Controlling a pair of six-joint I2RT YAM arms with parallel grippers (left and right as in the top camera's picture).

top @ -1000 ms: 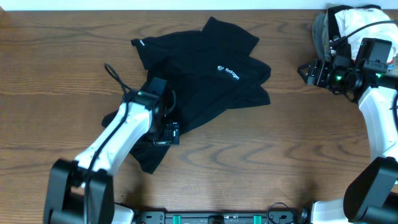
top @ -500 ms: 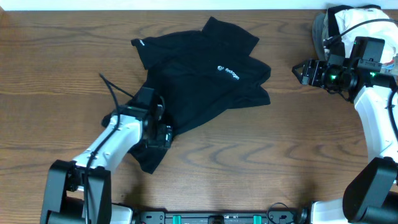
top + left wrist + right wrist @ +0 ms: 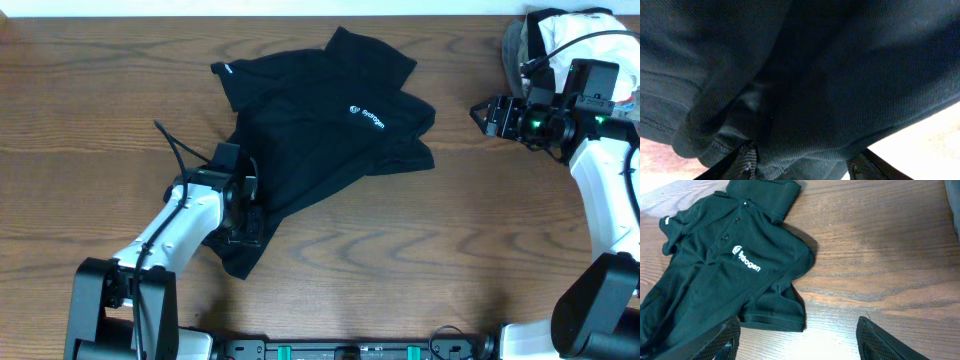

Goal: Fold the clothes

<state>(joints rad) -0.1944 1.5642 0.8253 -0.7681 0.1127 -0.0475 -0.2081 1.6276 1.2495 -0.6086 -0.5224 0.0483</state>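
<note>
The black T-shirt (image 3: 330,120) lies crumpled on the wooden table, its white logo facing up, with a lower corner trailing to the front left. My left gripper (image 3: 247,225) is pressed down into that lower part. In the left wrist view the black fabric (image 3: 830,75) fills the frame and bunches between the two spread fingers (image 3: 802,165). My right gripper (image 3: 480,113) is open and empty, held above bare table to the right of the shirt. The right wrist view shows the shirt (image 3: 715,280) ahead of the open fingers (image 3: 797,340).
A heap of white, grey and dark garments (image 3: 560,40) sits at the back right corner, just behind the right arm; its grey edge shows in the right wrist view (image 3: 955,195). Bare wooden table (image 3: 420,250) lies in front of the shirt.
My left gripper has moved left and toward the front along the shirt's lower part. My right gripper shifted slightly left, then held still.
</note>
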